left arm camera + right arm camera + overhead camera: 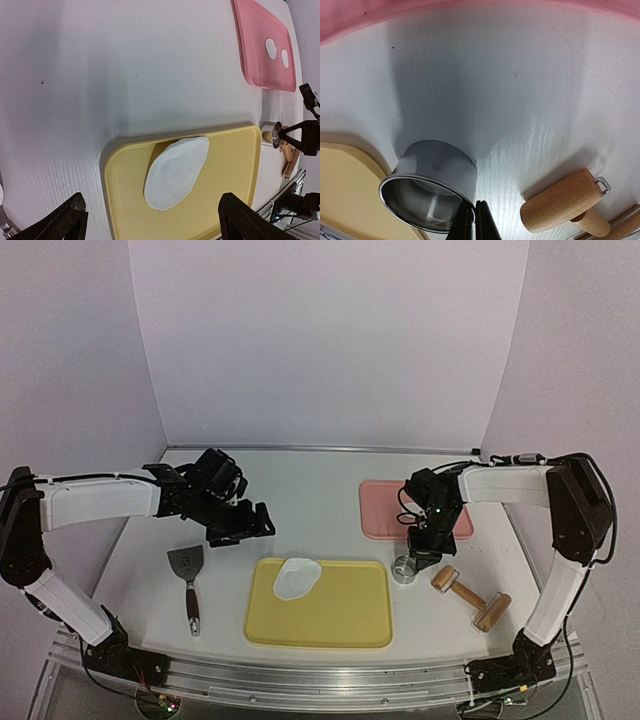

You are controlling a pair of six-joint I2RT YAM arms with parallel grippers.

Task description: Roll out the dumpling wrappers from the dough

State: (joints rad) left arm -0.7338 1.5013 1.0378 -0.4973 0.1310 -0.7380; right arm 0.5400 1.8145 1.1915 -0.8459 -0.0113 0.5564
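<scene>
Dumpling wrappers (271, 48) fully visible only from left wrist, on pink tray (255, 40); left pincer (150, 205) spread, right pincer (474, 214) closed.

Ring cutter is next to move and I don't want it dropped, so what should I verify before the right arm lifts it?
1. Right gripper shut at the near rim of the ring cutter: ok.
2. Cutter wall actually pinched between the fingers: cannot tell, since the tips hide the rim there.
3. Dough sheet lying flat on the yellow tray: ok.
4. Left gripper open and clear of the dough: ok.
5. Rolling pin apart from the cutter: ok.
6. Bare room on the pink tray beside the two dumpling wrappers: ok.
</scene>
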